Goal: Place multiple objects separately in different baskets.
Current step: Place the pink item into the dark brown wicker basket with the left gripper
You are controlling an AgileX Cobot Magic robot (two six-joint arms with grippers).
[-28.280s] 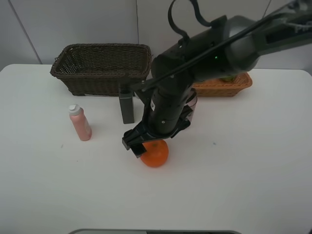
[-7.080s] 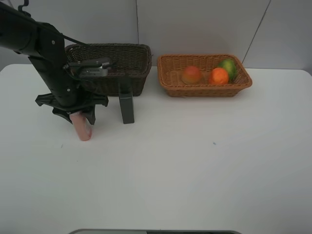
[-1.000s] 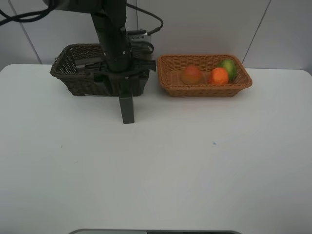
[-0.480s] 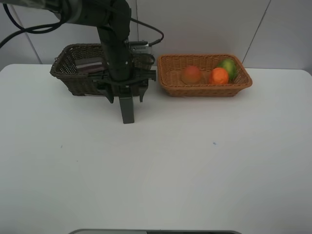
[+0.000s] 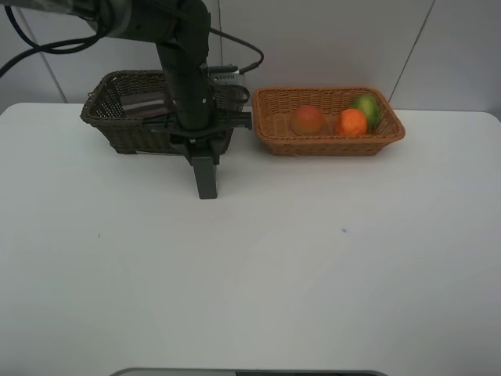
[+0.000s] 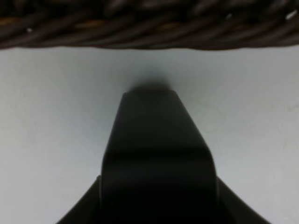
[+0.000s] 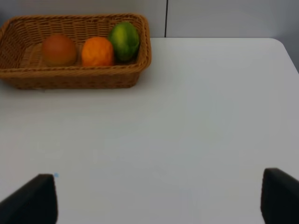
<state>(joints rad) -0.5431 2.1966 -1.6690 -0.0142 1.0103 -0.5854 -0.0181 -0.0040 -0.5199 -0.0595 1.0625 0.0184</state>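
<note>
I see the dark rectangular bottle [image 5: 205, 174] standing upright on the tabletop [image 5: 313, 258], directly below my left gripper [image 5: 203, 153], whose jaws are clamped on its top. The dark brown basket [image 5: 117, 110] sits just behind that gripper; the tan basket [image 5: 329, 145] with three fruits lies off to its right. My right gripper [image 7: 154, 198] hangs with jaws spread wide, holding nothing.

A lab-like test setup: a bare white counter [image 5: 313, 274] against plain pale wall panels [image 5: 329, 39], with a cabled black robot arm [image 5: 184, 63].
</note>
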